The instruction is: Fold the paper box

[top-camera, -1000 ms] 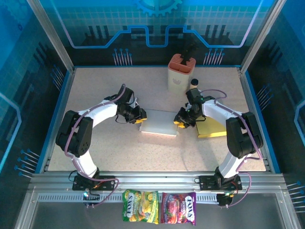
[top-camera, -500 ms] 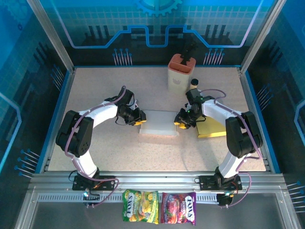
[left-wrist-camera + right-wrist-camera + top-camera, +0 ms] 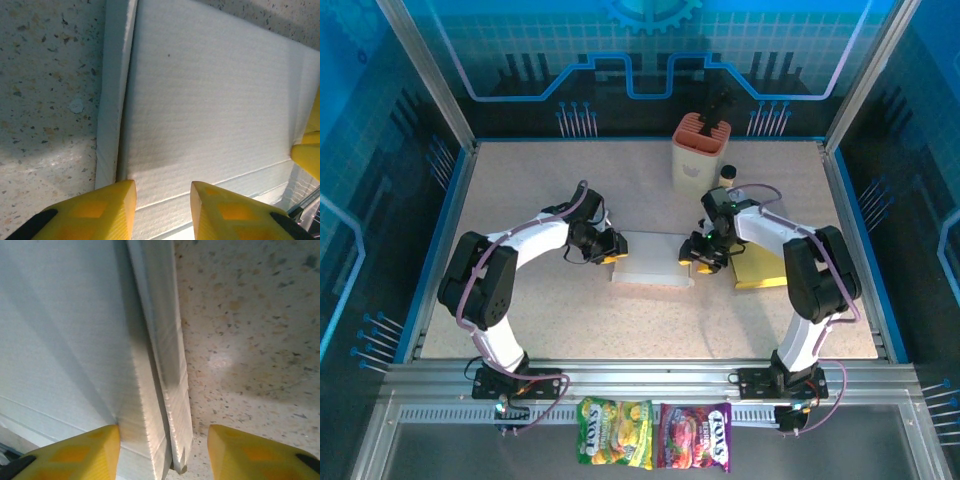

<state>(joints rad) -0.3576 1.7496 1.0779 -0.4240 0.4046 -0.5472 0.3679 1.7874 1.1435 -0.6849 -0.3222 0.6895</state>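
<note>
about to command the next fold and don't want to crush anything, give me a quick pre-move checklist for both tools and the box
1. Paper box sits on the table between both arms: ok.
2. Left tool at the box's left edge, jaws apart: ok.
3. Left flap actually between the left fingers: cannot tell.
4. Right tool jaws apart, right flap between its fingers: ok.
5. Yellow sheet apart from the box: ok.
</note>
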